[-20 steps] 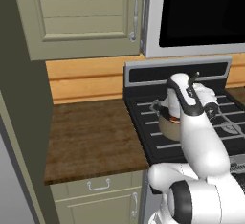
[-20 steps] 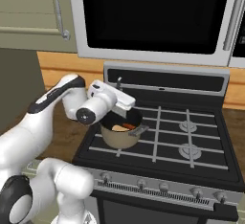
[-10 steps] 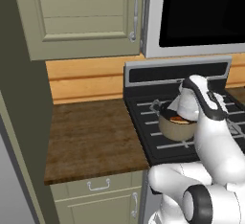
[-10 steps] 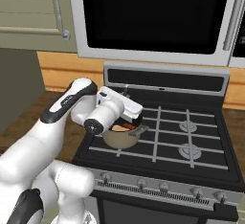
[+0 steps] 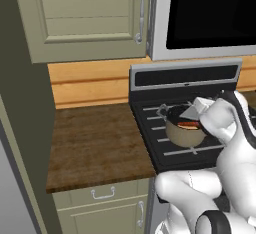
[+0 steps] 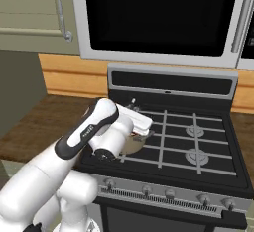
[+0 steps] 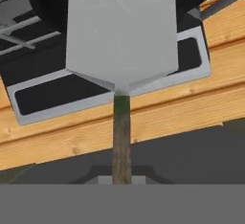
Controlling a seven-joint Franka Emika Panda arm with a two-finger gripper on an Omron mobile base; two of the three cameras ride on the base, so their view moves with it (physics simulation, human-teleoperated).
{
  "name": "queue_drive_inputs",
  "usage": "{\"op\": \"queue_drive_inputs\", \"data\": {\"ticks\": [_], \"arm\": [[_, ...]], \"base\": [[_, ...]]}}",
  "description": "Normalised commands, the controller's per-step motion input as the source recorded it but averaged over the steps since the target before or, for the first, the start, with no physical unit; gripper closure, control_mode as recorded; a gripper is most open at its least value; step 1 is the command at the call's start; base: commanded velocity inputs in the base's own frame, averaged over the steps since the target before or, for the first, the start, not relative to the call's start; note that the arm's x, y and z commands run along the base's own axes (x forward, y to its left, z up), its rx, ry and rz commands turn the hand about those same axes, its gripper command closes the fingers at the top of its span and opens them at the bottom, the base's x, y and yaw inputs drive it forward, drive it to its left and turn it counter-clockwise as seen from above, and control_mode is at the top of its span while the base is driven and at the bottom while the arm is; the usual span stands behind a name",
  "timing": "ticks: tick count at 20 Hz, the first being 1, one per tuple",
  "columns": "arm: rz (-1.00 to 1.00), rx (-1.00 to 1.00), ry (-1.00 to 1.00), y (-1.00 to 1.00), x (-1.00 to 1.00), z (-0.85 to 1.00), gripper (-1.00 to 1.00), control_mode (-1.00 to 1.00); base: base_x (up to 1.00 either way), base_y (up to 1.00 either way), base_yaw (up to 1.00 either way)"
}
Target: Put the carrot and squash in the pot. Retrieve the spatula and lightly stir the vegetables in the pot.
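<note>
The tan-bronze pot (image 5: 184, 132) stands on the stove's front left burner, and the orange-red carrot (image 5: 189, 124) lies inside it. I cannot make out the squash; the pot wall and my hand hide most of the inside. My gripper (image 5: 207, 115) is at the pot's right rim, shut on the spatula's thin handle (image 7: 121, 137). The pale-grey spatula blade (image 5: 197, 109) is tilted over the pot's far right edge. Up close in the hand view, the blade (image 7: 122, 31) stands in front of the stove's back panel. From the right, my arm covers most of the pot (image 6: 135, 145).
The black stove (image 6: 198, 142) has other grates to the pot's right and knobs (image 6: 169, 193) along its front. A dark wooden counter (image 5: 95, 145) lies to the left. A cabinet (image 5: 90, 15) and a microwave (image 5: 210, 13) hang overhead.
My hand has swung right and lower, from above the pot to its right rim, carrying the spatula. The pot's opening now shows in the left base view.
</note>
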Motion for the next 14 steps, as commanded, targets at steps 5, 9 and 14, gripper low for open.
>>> {"op": "queue_drive_inputs", "data": {"ticks": [5, 9, 14], "arm": [[0.0, 0.0, 0.15, 0.04, 0.02, -0.67, 1.0, -1.0], [0.0, 0.04, 0.26, 0.19, 0.01, -0.4, 1.0, -1.0], [0.0, 0.18, 0.32, 0.36, -0.03, 0.23, 1.0, -1.0]], "base": [[0.0, 0.0, 0.0], [0.0, 0.0, 0.0], [0.0, 0.0, 0.0]]}}
